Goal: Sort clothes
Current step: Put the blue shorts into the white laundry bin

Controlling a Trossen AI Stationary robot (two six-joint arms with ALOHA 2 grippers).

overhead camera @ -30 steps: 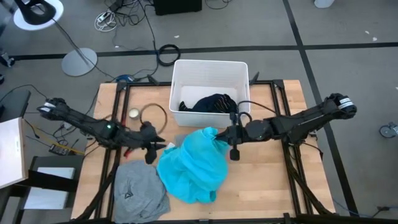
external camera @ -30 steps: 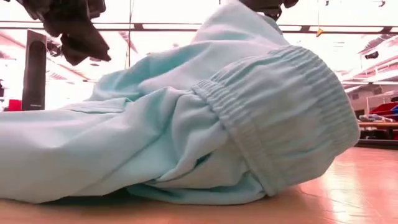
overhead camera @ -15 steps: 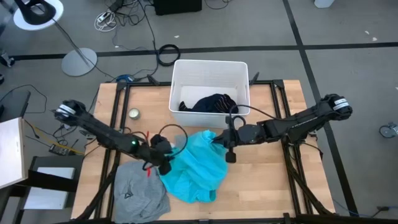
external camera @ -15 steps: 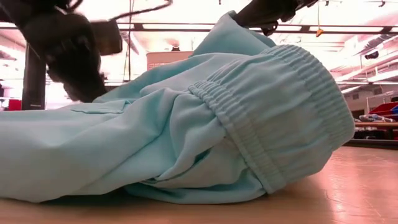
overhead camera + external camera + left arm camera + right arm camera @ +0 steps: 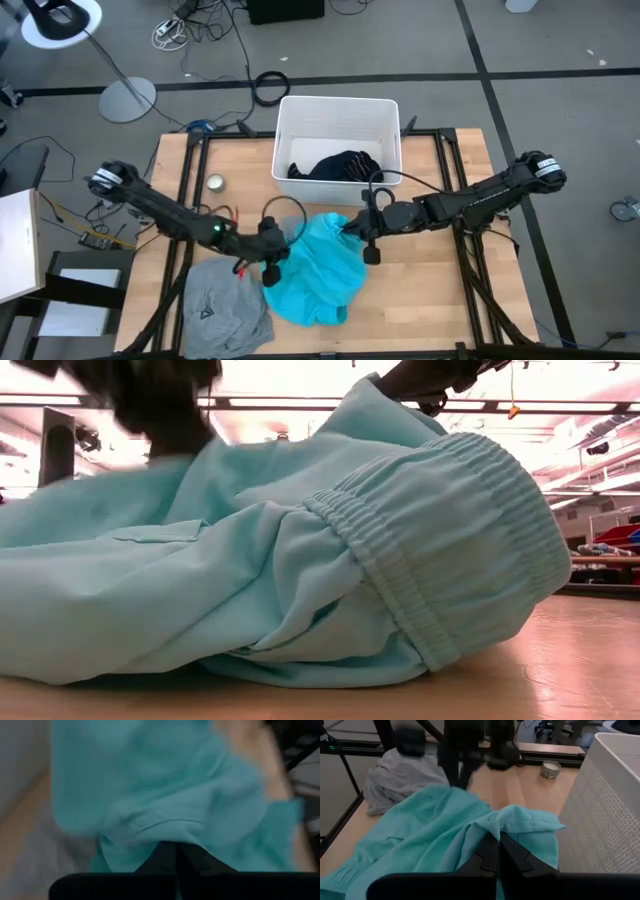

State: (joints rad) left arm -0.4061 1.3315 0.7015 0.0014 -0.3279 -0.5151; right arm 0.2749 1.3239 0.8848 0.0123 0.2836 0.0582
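Both pincers, the left pincer [image 5: 272,252] and right pincer [image 5: 352,226], pinched the turquoise garment [image 5: 315,265] on the table [image 5: 430,290].

The left arm is stretched from nine o'clock toward the centre, its gripper [image 5: 272,252] angled to five o'clock, fingers closed together. The right arm is extended from three o'clock inward, its gripper [image 5: 362,232] closed, fingers [image 5: 492,854] pressed together

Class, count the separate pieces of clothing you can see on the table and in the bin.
4: a large turquoise fabric garment mid-table, a grey fabric shirt at the front left, a small grey cloth piece partly showing at the back left edge of the turquoise garment, and a dark navy garment inside the white plastic bin. More may be hidden underneath.
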